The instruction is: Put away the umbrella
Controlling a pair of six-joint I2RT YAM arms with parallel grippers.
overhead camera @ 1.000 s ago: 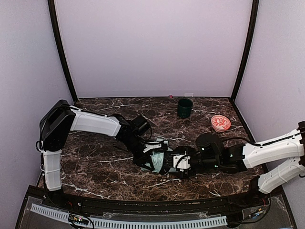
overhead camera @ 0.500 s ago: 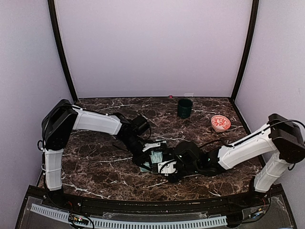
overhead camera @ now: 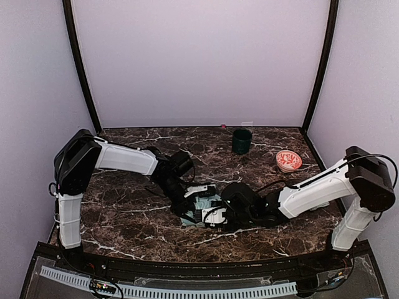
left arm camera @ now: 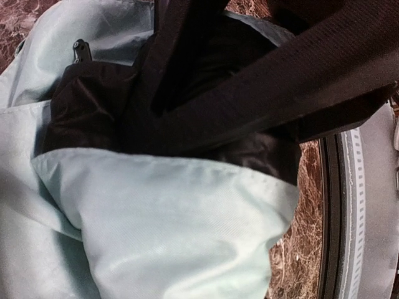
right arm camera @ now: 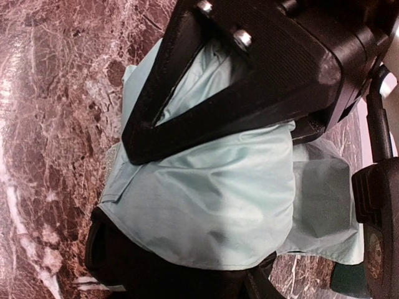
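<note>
The umbrella [overhead camera: 201, 204] lies collapsed on the marble table [overhead camera: 124, 218], a bunch of pale mint fabric with a black underside. My left gripper [overhead camera: 190, 202] comes in from the upper left and is buried in it. In the left wrist view, mint canopy [left arm camera: 168, 218] and black lining [left arm camera: 206, 93] fill the frame and hide the fingertips. My right gripper [overhead camera: 213, 215] meets the bundle from the right. In the right wrist view, the upper finger [right arm camera: 249, 81] lies on top of the mint fold [right arm camera: 212, 193] and a black finger sits under it, clamping the fabric.
A dark green cup [overhead camera: 242, 141] stands at the back of the table, right of centre. A red-and-white bowl [overhead camera: 288, 161] sits at the back right. Lilac walls close in the table on three sides, and a black rail runs along the near edge.
My right arm slid left onto the umbrella. Its jaws closed round the mint fold. The left gripper stayed put in the fabric.
</note>
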